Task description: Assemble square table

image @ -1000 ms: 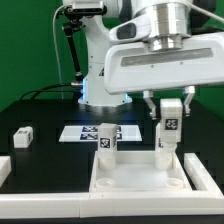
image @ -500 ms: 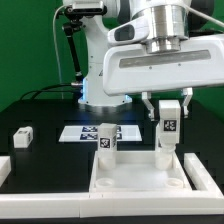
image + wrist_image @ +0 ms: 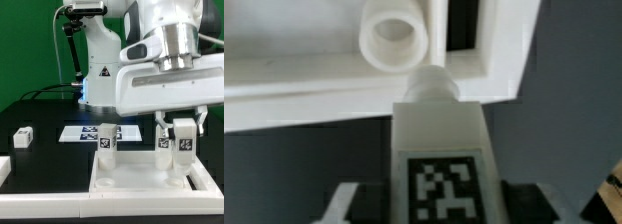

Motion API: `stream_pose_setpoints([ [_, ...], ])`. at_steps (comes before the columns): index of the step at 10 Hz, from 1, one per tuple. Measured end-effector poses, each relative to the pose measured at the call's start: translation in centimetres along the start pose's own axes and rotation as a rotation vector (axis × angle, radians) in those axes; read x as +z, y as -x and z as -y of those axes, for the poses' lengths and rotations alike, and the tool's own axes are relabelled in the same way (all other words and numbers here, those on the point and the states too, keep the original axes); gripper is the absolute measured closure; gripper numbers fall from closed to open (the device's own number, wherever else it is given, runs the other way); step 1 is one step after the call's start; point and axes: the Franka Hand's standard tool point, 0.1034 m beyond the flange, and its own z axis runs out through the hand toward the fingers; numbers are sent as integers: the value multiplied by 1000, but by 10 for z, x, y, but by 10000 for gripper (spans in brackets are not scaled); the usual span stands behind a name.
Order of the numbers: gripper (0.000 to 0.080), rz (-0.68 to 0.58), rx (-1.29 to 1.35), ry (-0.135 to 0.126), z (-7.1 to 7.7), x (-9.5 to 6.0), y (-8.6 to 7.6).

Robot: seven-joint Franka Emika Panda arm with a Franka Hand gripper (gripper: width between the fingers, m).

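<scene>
White plastic peg leg [image 3: 183, 150], black-white tagged, is clenched upright in the two-finger gripper [image 3: 183, 136], tip just short of the round corner socket [image 3: 395, 38] at four o'clock on the large white rimmed square slab [image 3: 140, 180] in the exterior view, seemingly held so for insertion.

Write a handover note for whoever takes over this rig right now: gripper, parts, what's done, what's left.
Gripper: shut on the held leg, upright over the slab at its near corner on the exterior view's right. In the wrist view its tip sits beside the round socket, not in it.
Parts: a standing leg is at the slab's far corner on the exterior view's left. A second tagged leg stands beside the held one, seating unclear. A loose leg lies on the table.
Done: at least one leg placed.
Left: seat the held leg, then fetch the loose leg.
</scene>
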Motion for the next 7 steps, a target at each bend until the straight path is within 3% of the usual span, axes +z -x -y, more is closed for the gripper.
stream_pose_setpoints([
  [3, 509, 19, -12, 10, -7, 9, 9],
  [7, 509, 35, -18, 9, -4, 13, 17],
])
